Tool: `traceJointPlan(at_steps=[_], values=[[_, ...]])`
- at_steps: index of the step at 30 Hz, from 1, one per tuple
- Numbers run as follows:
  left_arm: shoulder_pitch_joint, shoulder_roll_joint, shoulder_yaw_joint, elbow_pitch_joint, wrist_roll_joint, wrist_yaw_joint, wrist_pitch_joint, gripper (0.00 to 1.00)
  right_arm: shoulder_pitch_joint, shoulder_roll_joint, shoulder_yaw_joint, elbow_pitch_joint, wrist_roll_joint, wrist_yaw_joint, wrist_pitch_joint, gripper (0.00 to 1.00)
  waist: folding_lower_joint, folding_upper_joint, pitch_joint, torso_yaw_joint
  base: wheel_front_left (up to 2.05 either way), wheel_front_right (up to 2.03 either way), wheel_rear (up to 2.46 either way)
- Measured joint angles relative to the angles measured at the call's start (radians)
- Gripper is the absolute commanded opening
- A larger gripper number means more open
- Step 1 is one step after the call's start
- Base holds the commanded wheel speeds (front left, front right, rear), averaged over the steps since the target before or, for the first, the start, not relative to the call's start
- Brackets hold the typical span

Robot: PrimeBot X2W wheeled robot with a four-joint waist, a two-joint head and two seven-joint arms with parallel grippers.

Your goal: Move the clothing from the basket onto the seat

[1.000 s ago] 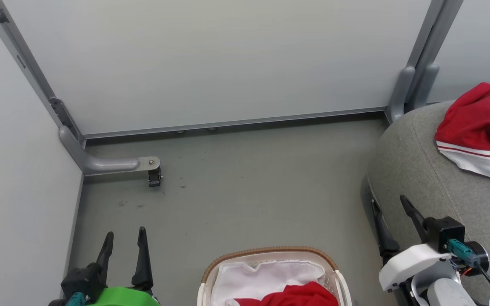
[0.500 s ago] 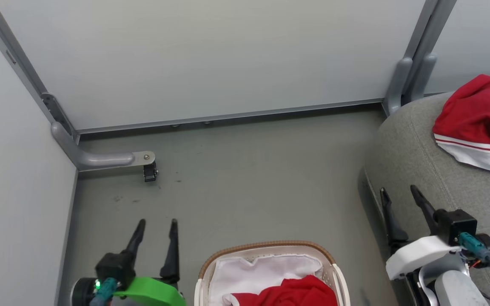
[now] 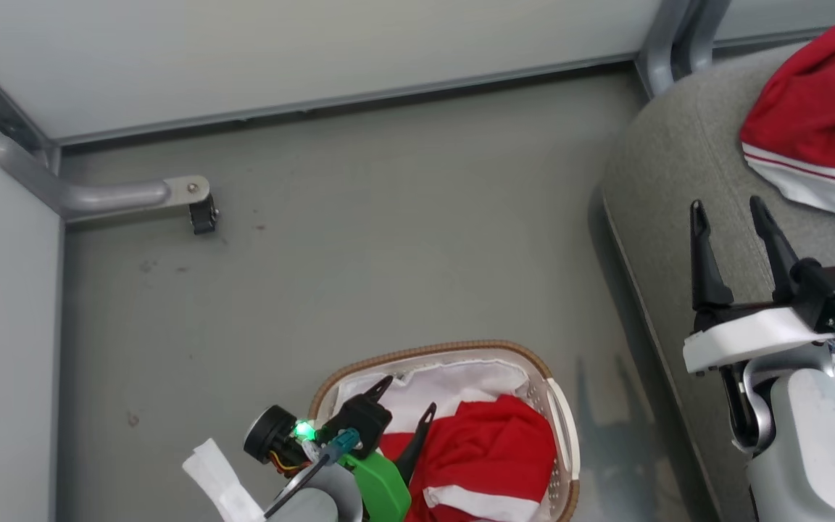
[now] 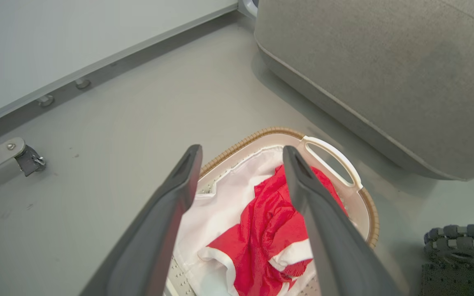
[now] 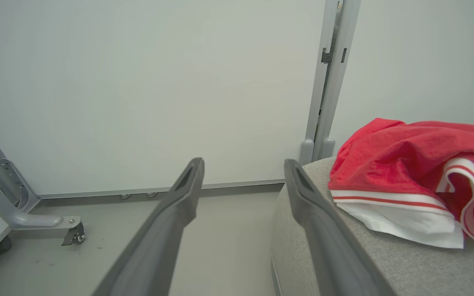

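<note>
The basket (image 3: 446, 352) stands on the floor at the bottom centre of the head view, lined with white cloth (image 4: 216, 218). A red garment with white trim (image 3: 493, 453) lies crumpled in its right half. My left gripper (image 3: 409, 395) hangs open over the basket's left part, above the liner and beside the garment (image 4: 270, 222), with nothing between its fingers. My right gripper (image 3: 725, 206) is open and empty over the near edge of the grey seat (image 3: 671, 159). Another red and white garment (image 3: 809, 109) lies on the seat beyond it, also visible as the garment (image 5: 401, 160).
Pale partition panels close the space behind and on the left. A grey metal foot with a small caster (image 3: 201, 215) sticks out over the floor at the left. A dark ribbed object (image 4: 461, 259) sits at the lower right of the left wrist view.
The head camera has tilted down. My left gripper has swung right, from over the floor beside the basket to over the basket. The right gripper stays open by the seat.
</note>
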Motion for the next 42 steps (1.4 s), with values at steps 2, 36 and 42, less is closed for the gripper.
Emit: traceJointPlan(at_steps=[2, 36, 42], values=[[-0.041, -0.001, -0.063, 0.063, -0.002, 0.0, 0.01, 1.0, -0.023, 0.0, 0.002, -0.019, 0.008, 0.0, 0.0, 1.0, 0.0, 0.0, 0.044, -0.015, 0.0, 0.0, 0.0], [-0.372, 0.0, -0.421, 0.483, -0.129, 0.001, 0.058, 0.95, -0.173, 0.0, 0.08, -0.197, 0.118, 0.0, 0.0, 1.0, 0.0002, 0.0, 0.619, -0.25, 0.0, 0.0, 0.0], [-0.377, 0.0, -0.434, 0.507, -0.146, 0.0, 0.132, 0.0, -0.173, 0.0, 0.081, -0.192, 0.117, 0.0, 0.0, 1.0, 0.0001, 0.0001, 0.624, -0.261, 0.0, 0.0, 0.0]])
